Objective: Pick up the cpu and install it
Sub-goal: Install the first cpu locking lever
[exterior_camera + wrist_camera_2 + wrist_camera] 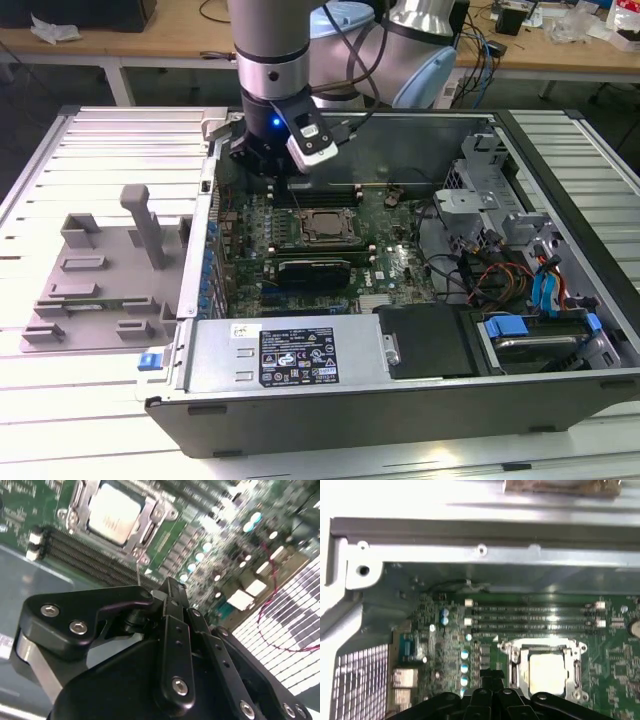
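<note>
The cpu (322, 227), a small square chip with a pale silvery top, lies flat inside the metal socket frame (296, 226) on the green motherboard (400, 255) of the open computer case. Both wrist views show the cpu (114, 517) (547, 672) seated within the frame. My gripper (270, 178) hangs over the rear of the board near the memory slots (530, 617), a short way from the socket toward the exterior view's left. The black fingers (172, 605) are drawn together with nothing between them. The gripper is apart from the cpu.
The case wall (205, 190) stands close beside the gripper. A grey plastic fixture with an upright post (145, 225) sits on the slatted table at the exterior view's left. Drive bays and cables (520, 270) fill the case's right side; a power supply (290, 350) lies at its front.
</note>
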Available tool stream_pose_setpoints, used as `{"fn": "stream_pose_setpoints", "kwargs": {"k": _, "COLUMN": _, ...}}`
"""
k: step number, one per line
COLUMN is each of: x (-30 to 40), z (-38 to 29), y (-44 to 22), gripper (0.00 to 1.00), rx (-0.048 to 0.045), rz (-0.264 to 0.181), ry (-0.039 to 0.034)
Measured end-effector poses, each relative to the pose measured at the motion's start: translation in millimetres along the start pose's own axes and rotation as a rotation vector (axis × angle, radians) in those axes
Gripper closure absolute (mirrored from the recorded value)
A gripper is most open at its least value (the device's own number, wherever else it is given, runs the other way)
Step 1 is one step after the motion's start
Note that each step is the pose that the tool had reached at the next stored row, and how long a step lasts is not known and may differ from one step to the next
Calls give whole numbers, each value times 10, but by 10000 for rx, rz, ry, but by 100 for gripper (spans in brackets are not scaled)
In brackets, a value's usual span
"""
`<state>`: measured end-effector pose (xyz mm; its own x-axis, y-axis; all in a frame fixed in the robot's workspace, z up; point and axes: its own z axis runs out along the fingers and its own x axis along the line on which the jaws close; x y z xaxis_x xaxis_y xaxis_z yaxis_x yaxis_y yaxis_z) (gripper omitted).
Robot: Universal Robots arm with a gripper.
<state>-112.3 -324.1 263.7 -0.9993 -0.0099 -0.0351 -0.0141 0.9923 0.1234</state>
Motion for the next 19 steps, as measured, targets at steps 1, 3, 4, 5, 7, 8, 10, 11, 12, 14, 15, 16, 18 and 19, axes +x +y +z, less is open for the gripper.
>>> {"fn": "stream_pose_setpoints", "kwargs": {"k": 1, "x": 2, "z": 0, "y": 0, "gripper": 89, "rx": -156, "rz": 5, "ry": -2}}
{"fn": "stream_pose_setpoints", "kwargs": {"k": 3, "x": 11, "z": 1, "y": 0, "gripper": 89, "rx": -255, "rz": 9, "ry": -4}}
{"fn": "stream_pose_setpoints", "kwargs": {"k": 4, "x": 18, "z": 2, "y": 0, "gripper": 89, "rx": -274, "rz": 10, "ry": -4}}
{"fn": "stream_pose_setpoints", "kwargs": {"k": 5, "x": 34, "z": 2, "y": 0, "gripper": 89, "rx": -311, "rz": 11, "ry": -4}}
{"fn": "stream_pose_setpoints", "kwargs": {"k": 7, "x": 49, "z": 5, "y": 0, "gripper": 89, "rx": -514, "rz": 16, "ry": -7}}
{"fn": "stream_pose_setpoints", "kwargs": {"k": 8, "x": 52, "z": 6, "y": 0, "gripper": 89, "rx": -565, "rz": 19, "ry": -8}}
{"fn": "stream_pose_setpoints", "kwargs": {"k": 10, "x": 61, "z": 8, "y": -1, "gripper": 89, "rx": -771, "rz": 27, "ry": -11}}
{"fn": "stream_pose_setpoints", "kwargs": {"k": 11, "x": 65, "z": 26, "y": -3, "gripper": 89, "rx": -831, "rz": 28, "ry": -12}}
{"fn": "stream_pose_setpoints", "kwargs": {"k": 12, "x": 64, "z": 39, "y": -5, "gripper": 89, "rx": -954, "rz": 30, "ry": -12}}
{"fn": "stream_pose_setpoints", "kwargs": {"k": 14, "x": 65, "z": 45, "y": -5, "gripper": 89, "rx": -1085, "rz": 37, "ry": -17}}
{"fn": "stream_pose_setpoints", "kwargs": {"k": 15, "x": 66, "z": 48, "y": -6, "gripper": 89, "rx": -1095, "rz": 38, "ry": -17}}
{"fn": "stream_pose_setpoints", "kwargs": {"k": 16, "x": 65, "z": 55, "y": -8, "gripper": 89, "rx": -1096, "rz": 44, "ry": -16}}
{"fn": "stream_pose_setpoints", "kwargs": {"k": 18, "x": 38, "z": 82, "y": -12, "gripper": 89, "rx": -1094, "rz": 89, "ry": -25}}
{"fn": "stream_pose_setpoints", "kwargs": {"k": 19, "x": 4, "z": 88, "y": -13, "gripper": 89, "rx": -1094, "rz": 109, "ry": -29}}
